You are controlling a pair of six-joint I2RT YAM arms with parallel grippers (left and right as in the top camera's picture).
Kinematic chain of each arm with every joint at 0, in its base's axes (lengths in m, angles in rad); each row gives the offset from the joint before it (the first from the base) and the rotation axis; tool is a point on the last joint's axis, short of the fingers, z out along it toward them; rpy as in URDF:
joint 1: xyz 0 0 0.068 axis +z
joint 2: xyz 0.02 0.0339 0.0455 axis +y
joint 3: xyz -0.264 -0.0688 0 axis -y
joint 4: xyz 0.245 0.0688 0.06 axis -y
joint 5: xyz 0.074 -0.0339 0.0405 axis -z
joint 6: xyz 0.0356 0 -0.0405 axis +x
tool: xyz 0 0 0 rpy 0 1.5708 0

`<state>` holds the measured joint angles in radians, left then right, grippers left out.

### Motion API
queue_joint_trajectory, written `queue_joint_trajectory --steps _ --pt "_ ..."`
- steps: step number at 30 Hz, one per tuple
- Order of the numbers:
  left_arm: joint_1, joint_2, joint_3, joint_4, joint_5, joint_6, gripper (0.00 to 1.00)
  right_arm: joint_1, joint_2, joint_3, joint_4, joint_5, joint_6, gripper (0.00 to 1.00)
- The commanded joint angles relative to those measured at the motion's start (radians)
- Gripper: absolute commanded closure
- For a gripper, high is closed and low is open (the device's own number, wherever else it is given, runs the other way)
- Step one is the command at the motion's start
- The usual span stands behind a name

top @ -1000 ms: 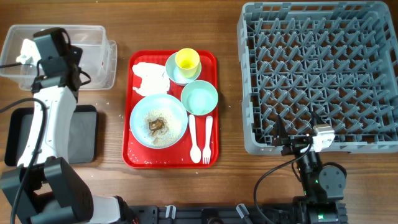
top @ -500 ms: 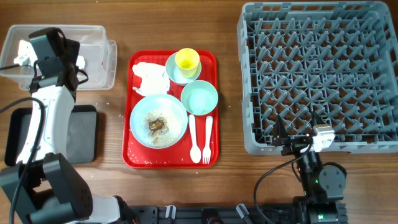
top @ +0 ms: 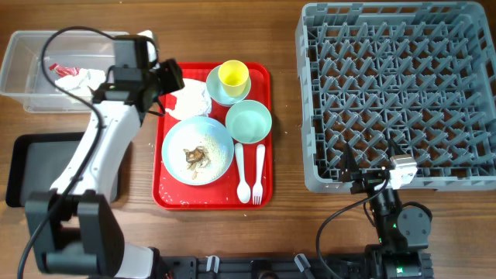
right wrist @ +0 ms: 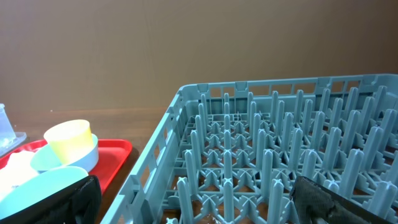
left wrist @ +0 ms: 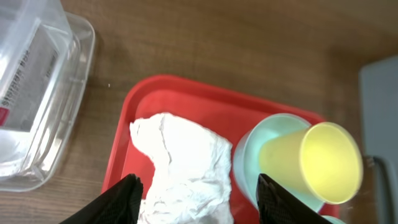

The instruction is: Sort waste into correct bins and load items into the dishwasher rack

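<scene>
Dishwasher rack (top: 395,93) fills the 3 o'clock side of the worktop (top: 287,232), its pegs bare, so nothing is loaded yet. The red serving tray (top: 265,198) sits at centre, with the clear box (top: 23,74) at 10 o'clock and the black tray (top: 23,167) at 8 o'clock.

On the red tray, the pale blue plate (top: 221,159) lies toward 8 o'clock and carries food scraps (top: 194,155) and crumbs. The mint green bowl (top: 248,122) sits just beside the plate. The yellow cup (top: 233,75) stands in the pale blue bowl (top: 215,89) at 12 o'clock. The crumpled napkin (left wrist: 180,155) lies in the 11 o'clock corner, against that bowl. The spoon (top: 241,167) and fork (top: 259,167) lie side by side at 5 o'clock. The wrapper (top: 66,72) lies in the clear box.

The left fingers (left wrist: 121,199) stand apart above the napkin, one on each side of it. The right fingers (right wrist: 74,199) are spread wide and empty at the rack's 6 o'clock wall.

The napkin looks like the next pick. The finger on the 3 o'clock side is close to the blue bowl, so a descent could catch its rim and tip the cup. A shallow pinch might also take only a loose fold, letting the napkin unfurl and drag across the plate's crumbs.
</scene>
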<state>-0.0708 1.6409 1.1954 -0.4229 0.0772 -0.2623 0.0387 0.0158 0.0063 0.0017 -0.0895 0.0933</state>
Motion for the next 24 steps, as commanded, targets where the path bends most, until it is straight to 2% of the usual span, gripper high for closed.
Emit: queue_joint_trajectory --steps 1,7,16,21,23,24 --pt "-0.024 0.114 0.000 -0.023 -0.124 0.049 0.39 0.004 -0.005 -0.001 0.005 -0.012 0.013 0.00" --pt "-0.025 0.269 0.000 -0.013 -0.124 0.050 0.40 0.004 -0.005 -0.001 0.005 -0.012 0.013 0.00" --pt "-0.026 0.326 0.000 -0.010 -0.120 0.050 0.44 0.004 -0.005 -0.001 0.005 -0.012 0.013 0.00" --pt "-0.031 0.369 0.000 -0.010 -0.120 0.050 0.50 0.004 -0.005 -0.001 0.005 -0.012 0.013 0.00" --pt "-0.034 0.367 0.000 -0.007 -0.120 0.050 0.61 0.004 -0.005 -0.001 0.005 -0.012 0.013 0.00" --pt "-0.034 0.365 0.000 -0.004 -0.120 0.049 0.77 0.004 -0.005 -0.001 0.005 -0.012 0.013 0.00"
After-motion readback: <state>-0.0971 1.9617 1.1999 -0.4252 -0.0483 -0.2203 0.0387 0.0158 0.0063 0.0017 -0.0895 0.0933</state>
